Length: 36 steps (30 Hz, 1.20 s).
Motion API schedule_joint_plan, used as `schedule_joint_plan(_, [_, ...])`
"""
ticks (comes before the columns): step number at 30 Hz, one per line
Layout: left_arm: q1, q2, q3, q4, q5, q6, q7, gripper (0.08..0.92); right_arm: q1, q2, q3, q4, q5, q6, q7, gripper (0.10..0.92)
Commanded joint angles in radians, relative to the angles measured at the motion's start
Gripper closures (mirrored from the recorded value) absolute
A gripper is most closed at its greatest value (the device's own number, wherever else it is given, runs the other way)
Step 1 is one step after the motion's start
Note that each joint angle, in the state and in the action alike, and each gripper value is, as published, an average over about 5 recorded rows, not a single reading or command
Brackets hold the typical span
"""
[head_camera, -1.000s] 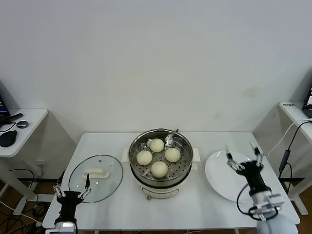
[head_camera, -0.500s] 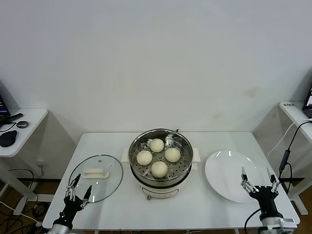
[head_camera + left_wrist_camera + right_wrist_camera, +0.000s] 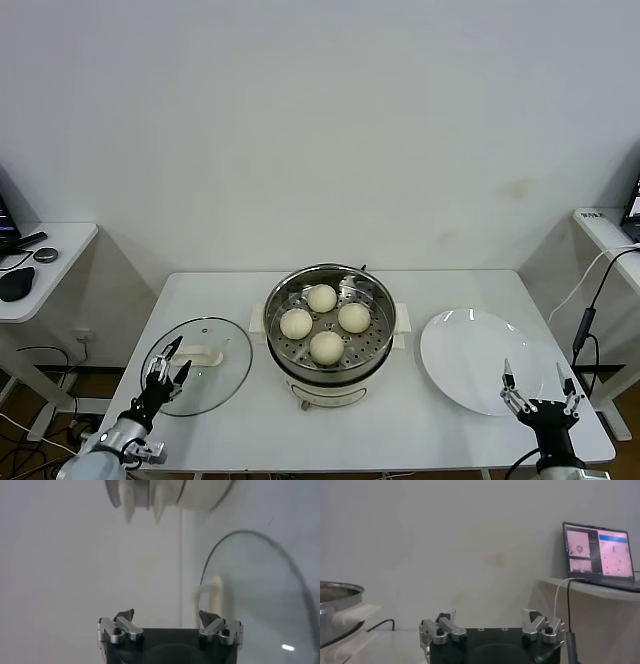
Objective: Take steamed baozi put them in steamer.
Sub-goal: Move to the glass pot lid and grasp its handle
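Four cream-white baozi (image 3: 326, 321) (at twelve, three, six, nine o'clock) sit inside the open steel steamer (image 3: 330, 340), mid-surface.

1. Right gripper (image 3: 491, 622) is sitting low in the view, jaws spread wide with nothing between them; its dark body is filling the space below.
2. Steamer (image 3: 337, 596) is showing at one edge: shiny steel rim, with a white side handle (image 3: 356, 614) sticking out toward the gripper.
3. A black cable (image 3: 380, 625) is trailing across the white table (image 3: 395, 647) near that handle.
4. A plain pale wall (image 3: 460, 540) is standing behind, carrying a faint stain.
5. An open laptop (image 3: 597, 553) is glowing on a side desk (image 3: 600, 587) well apart; cables are hanging down from it.
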<state>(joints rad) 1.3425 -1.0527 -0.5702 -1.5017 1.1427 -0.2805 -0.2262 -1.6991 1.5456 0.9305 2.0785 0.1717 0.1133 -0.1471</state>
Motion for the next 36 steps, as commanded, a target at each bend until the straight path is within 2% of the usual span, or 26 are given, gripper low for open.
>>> schedule_joint_plan(1, [-0.155,0.023,0.037,0.137,0.075,-0.012,0.023,0.177,-0.026,0.021,0.003,0.021,-0.011,0.006,0.003,0.203])
schedule_joint_plan(11, [-0.159,0.016,0.039,0.154,0.079,-0.013,0.032,0.177,-0.034,0.014,-0.003,0.022,-0.01,0.011,0.0,0.203])
schedule_joint_plan(26, [-0.241,-0.002,0.069,0.218,0.105,-0.023,0.048,0.18,-0.039,0.021,-0.019,0.025,-0.018,0.019,-0.003,0.203])
schedule_joint_plan(29, [-0.246,-0.005,0.071,0.227,0.111,-0.027,0.051,0.222,-0.043,0.024,-0.022,0.031,-0.019,0.018,-0.003,0.203])
schedule_joint_plan(36, [-0.245,-0.013,0.067,0.248,0.105,-0.043,0.052,0.424,-0.047,0.025,-0.029,0.041,-0.017,0.012,-0.004,0.203])
